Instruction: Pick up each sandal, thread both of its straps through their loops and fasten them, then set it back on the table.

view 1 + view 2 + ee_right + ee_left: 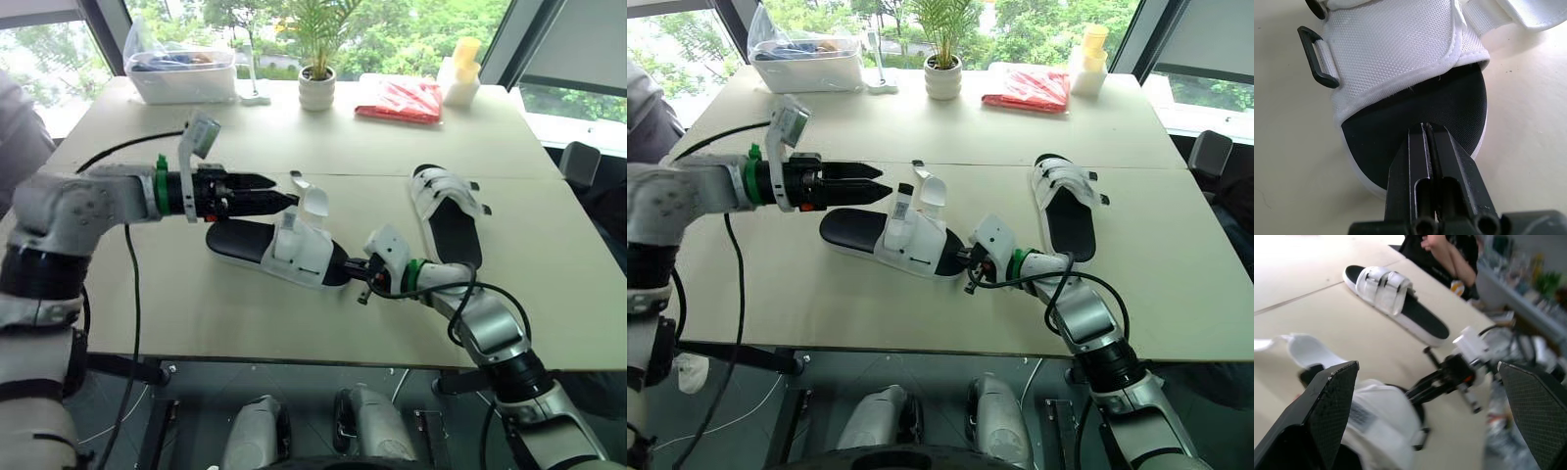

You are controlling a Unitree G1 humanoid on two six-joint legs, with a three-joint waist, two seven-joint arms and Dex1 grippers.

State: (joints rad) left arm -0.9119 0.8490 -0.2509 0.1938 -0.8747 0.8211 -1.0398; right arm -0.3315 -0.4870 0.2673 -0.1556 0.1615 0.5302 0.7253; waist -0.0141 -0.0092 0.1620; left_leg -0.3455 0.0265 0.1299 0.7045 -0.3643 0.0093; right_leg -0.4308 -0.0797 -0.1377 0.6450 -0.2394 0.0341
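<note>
Beneath the right gripper, its black fingers, pressed together, cover part of the white-strapped sandal with the black footbed. Whether the tips touch the footbed cannot be told. Beyond the fingers, the sandal's white fabric straps run off the picture's edge. Past the left gripper, whose fingers are spread wide, a person's bare forearm is cut off near the elbow, and the shelf clutter beside it is a blur. Well beyond that gripper, the contents of the clear plastic bin are too small to tell.
</note>
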